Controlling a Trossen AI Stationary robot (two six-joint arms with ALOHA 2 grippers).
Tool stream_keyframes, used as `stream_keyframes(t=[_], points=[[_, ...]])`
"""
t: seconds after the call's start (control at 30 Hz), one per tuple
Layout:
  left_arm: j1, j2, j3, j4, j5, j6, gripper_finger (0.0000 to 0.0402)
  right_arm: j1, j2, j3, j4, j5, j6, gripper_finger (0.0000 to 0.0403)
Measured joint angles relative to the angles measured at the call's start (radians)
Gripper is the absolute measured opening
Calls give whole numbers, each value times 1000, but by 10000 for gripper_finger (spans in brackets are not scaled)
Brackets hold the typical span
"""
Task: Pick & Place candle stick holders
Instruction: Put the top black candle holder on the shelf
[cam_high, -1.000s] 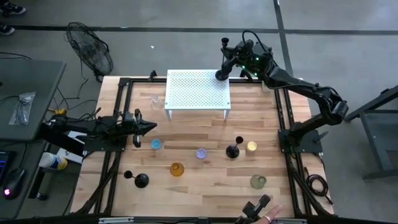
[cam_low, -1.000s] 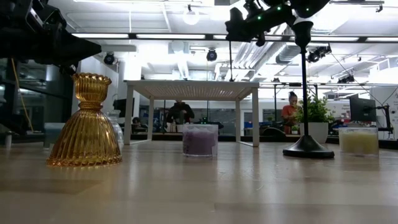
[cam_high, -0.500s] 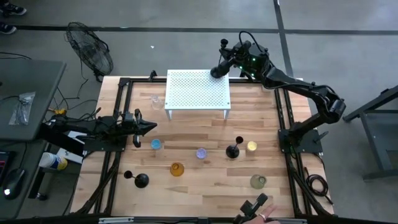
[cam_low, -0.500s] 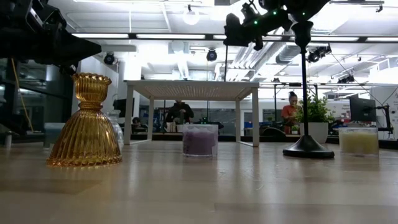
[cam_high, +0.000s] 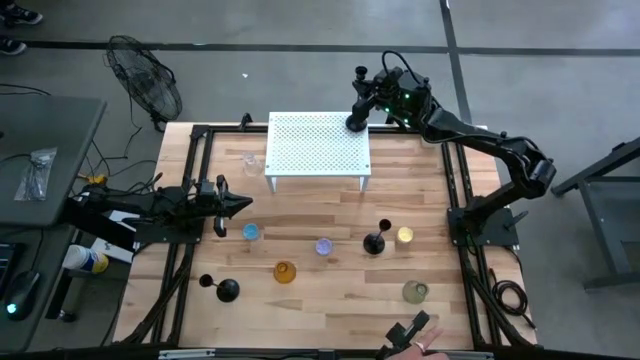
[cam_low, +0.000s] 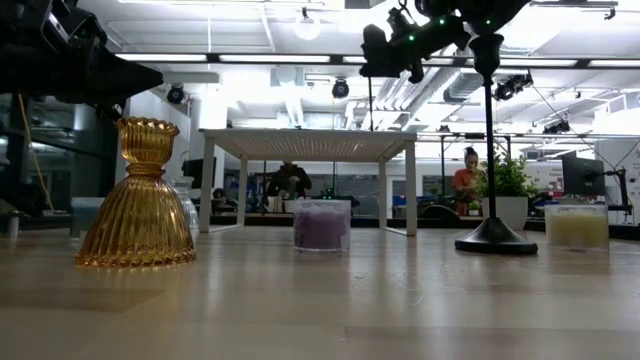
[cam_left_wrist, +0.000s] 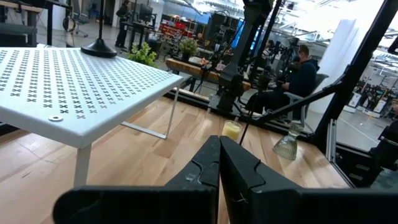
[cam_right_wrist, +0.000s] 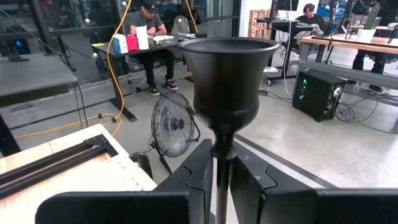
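**Black candlestick is sitting on the white stand, and the right claw is holding its stem**

From above: the black candlestick (cam_high: 356, 121) is standing by the far right corner of the white stand (cam_high: 318, 146), which sits at the far edge of the table (cam_high: 320, 300). The right claw (cam_high: 372, 100) is reaching over that corner. The left claw (cam_high: 240, 204) is waiting near the left edge of the table, with its fingers pressed together and nothing in them. More holders are waiting nearer the front: another black candlestick (cam_high: 374, 242), a third black candlestick (cam_high: 227, 290) by the front left, a blue glass (cam_high: 250, 231), a purple glass (cam_high: 323, 245), an amber holder (cam_high: 285, 271), a yellow glass (cam_high: 405, 236) and a clear glass holder (cam_high: 414, 291).

From table height: the arm is hanging high over the stand, and I cannot tell the claw's grip from here.

From the left wrist: the round base of the held candlestick (cam_left_wrist: 99, 48) is resting on the stand's top.

From the right wrist: the fingers (cam_right_wrist: 193, 171) are squeezing the thin stem just under the cup (cam_right_wrist: 228, 78). The cup is poking up above the claw.

The candlestick is probably stiff, smooth and a bit slippery. Its base is probably the heavy part, so it could tip. The stem is the best place to hold it. The little glasses could break, so they are needing a soft squeeze around their sides.
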Motion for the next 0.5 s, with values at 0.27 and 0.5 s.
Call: stream_keyframes(t=[0.27,0.5], points=[[0,0,0,0,0,0,1,0,0,0,-11,-3,2,36],[0,0,0,0,0,0,1,0,0,0,-11,-2,1,37]])
